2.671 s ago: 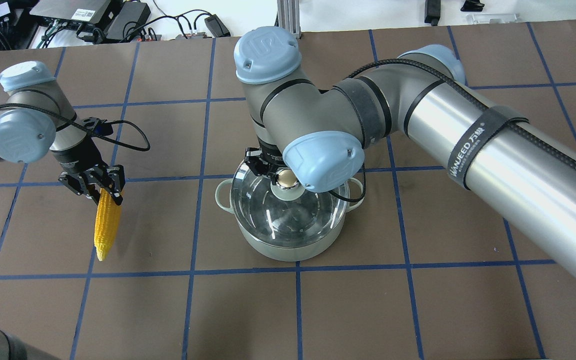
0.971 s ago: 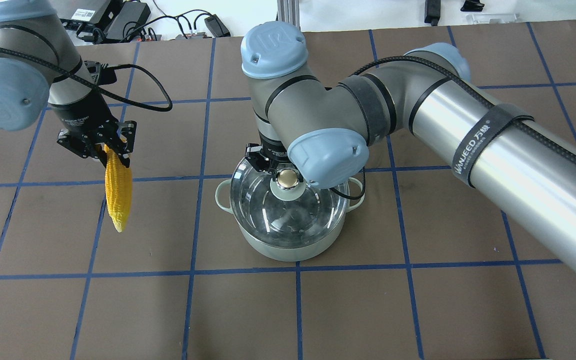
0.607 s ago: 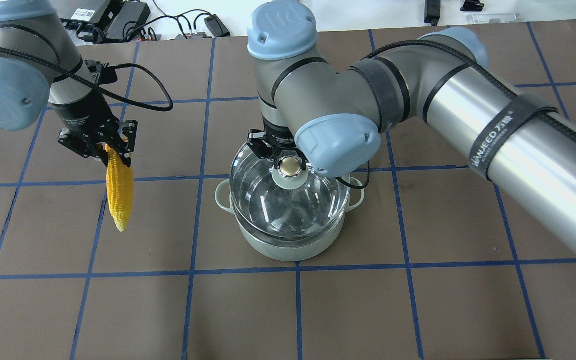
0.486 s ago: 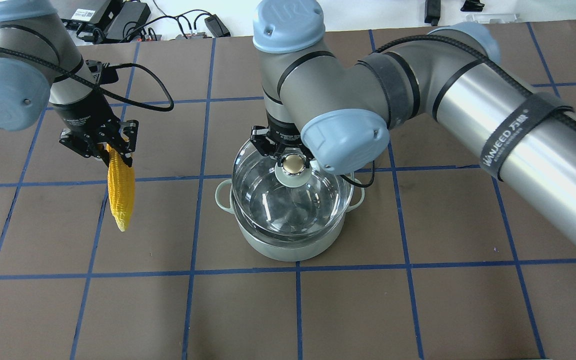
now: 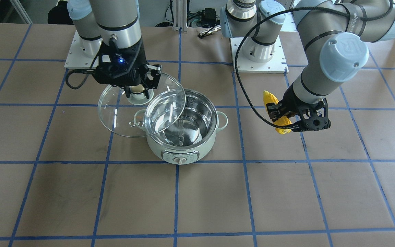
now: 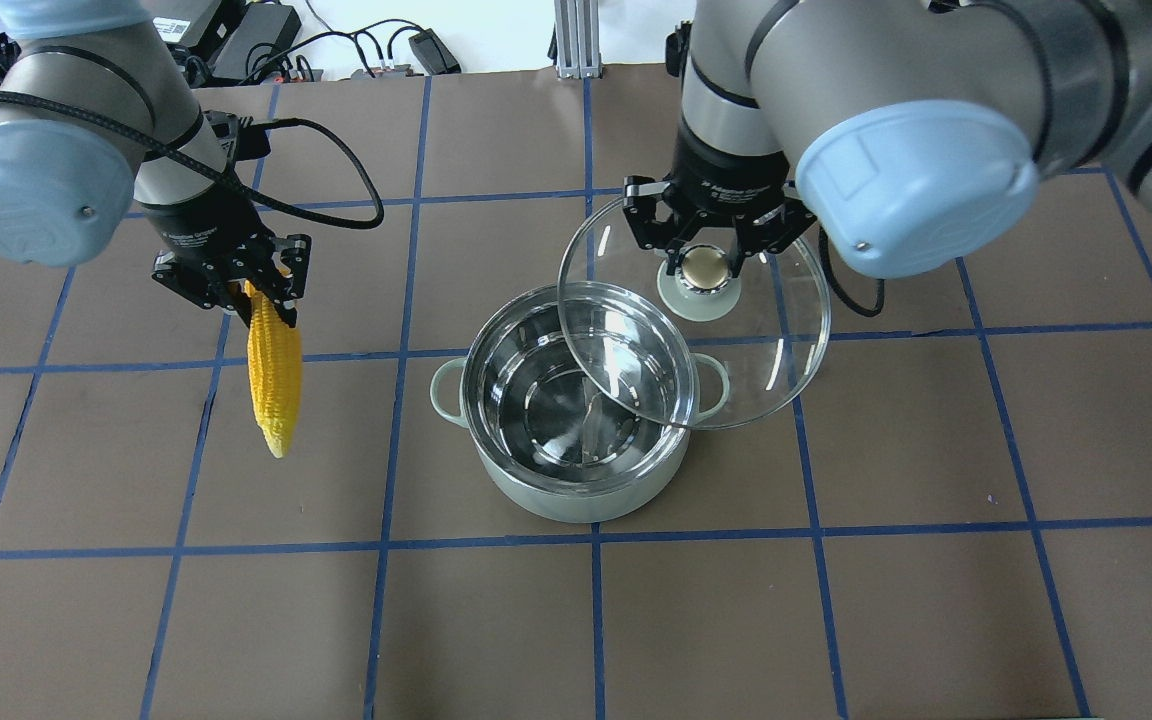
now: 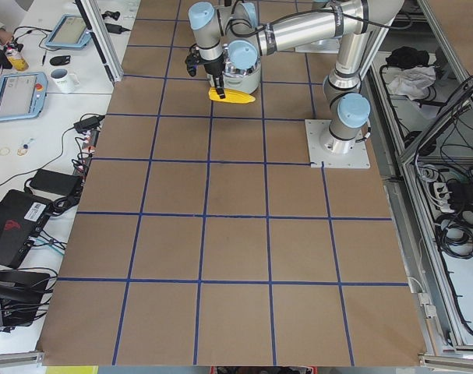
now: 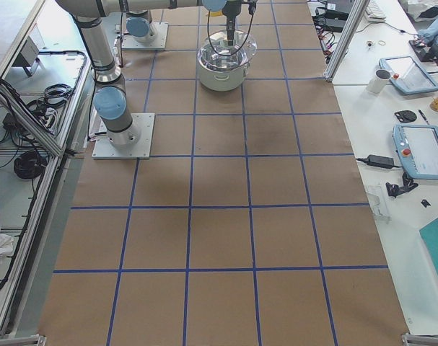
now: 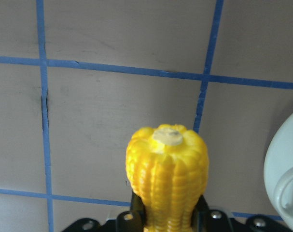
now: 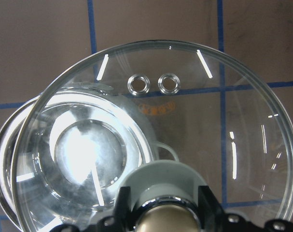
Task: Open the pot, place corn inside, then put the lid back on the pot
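In the front-facing view the right tool (image 5: 139,90) is clamped on the knob of the lid (image 5: 122,113). The lid hangs raised off the pot (image 5: 204,145) toward its robot-right side, its glass edge overlapping only part of the rim, and the steel inside looks bare. On the pot's other side the left tool (image 5: 288,118) grips the corn (image 5: 271,99) in the air. Overhead, the corn is held in that tool by its thick end, tapered end toward the robot's base, long axis close to level, well apart from the pot's left handle. The left wrist view shows the cob end-on between the closed fingers, with the pot's pale wall at the right edge. Through the glass in the right wrist view, the pot's mouth sits under the lid's left part only. The 2 side views add little. The left arm is the nearer one, so I judge the coming move to be a sideways carry toward the pot's open mouth, then a lowering.
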You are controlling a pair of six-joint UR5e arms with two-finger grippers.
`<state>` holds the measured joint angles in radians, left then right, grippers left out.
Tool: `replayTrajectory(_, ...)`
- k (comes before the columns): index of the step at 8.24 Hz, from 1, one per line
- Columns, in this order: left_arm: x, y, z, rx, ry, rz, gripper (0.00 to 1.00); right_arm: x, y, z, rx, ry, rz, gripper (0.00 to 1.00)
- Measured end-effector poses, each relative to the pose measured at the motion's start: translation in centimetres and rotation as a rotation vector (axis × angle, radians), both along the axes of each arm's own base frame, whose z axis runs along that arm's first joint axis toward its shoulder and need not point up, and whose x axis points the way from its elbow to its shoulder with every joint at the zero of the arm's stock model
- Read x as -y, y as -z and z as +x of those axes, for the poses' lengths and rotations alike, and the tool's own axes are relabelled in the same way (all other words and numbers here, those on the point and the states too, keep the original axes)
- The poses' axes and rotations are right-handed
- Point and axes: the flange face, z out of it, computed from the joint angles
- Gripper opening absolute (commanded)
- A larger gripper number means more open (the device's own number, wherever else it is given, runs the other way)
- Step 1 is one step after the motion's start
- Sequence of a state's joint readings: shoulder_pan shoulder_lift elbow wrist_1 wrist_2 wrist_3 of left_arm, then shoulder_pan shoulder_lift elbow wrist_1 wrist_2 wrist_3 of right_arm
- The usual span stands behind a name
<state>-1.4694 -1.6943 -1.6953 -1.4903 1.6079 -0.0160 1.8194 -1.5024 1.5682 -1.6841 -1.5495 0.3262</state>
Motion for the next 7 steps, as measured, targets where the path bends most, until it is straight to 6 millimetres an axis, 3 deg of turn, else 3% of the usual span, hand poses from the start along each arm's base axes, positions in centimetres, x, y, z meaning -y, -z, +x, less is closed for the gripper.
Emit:
replayTrajectory(3,-1.2,-1.6,-7.3,-0.073,0.0,-0.064,0.0,0.1,-3.2,-8.3,-0.022,-0.061,0.003,0.31)
replayTrajectory(5,-2.1,-3.2,-12.6,-0.148,-0.026,-0.104,0.0,-0.2,-3.9,-10.3,-0.028,-0.053,0.009,0.3)
replayTrajectory(7,-3.3,-3.8,-16.7,-0.208,-0.006,-0.103,0.0,-0.4,-4.2,-10.7,-0.031,-0.051,0.009,0.32)
